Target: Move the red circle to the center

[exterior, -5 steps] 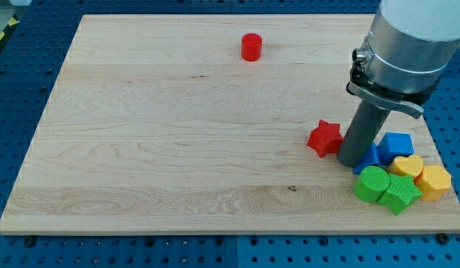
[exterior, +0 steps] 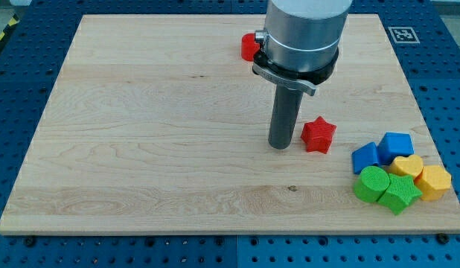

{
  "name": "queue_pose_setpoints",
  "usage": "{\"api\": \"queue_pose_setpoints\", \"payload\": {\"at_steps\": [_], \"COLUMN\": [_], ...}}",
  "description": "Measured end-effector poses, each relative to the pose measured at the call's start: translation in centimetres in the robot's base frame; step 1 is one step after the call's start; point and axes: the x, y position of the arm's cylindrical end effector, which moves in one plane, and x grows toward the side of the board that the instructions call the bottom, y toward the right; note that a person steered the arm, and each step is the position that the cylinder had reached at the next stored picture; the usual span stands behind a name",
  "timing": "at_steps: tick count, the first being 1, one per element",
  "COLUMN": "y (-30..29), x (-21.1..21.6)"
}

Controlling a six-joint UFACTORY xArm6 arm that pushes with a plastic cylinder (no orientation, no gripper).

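My tip (exterior: 280,146) rests on the wooden surface (exterior: 141,149), just to the view's left of the red star (exterior: 318,135), not touching it. The tool is a plain rod with nothing to open and holds nothing. The red circle (exterior: 247,46) sits near the view's top, partly hidden behind the arm. Blue, yellow and green blocks (exterior: 394,175) cluster at the view's bottom right
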Motion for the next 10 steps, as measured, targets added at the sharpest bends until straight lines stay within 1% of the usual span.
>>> {"api": "queue_pose_setpoints", "payload": {"at_steps": [1,2,3,4,5,6,7,8,10], "y": [0.0,-1.7,-8.0,-12.8,-13.0,-10.5,-6.2,-4.0,-3.1], "x": [0.0,-1.8,-9.4,-17.6,-24.3,-26.1,-26.4,-26.0,-22.3]}}
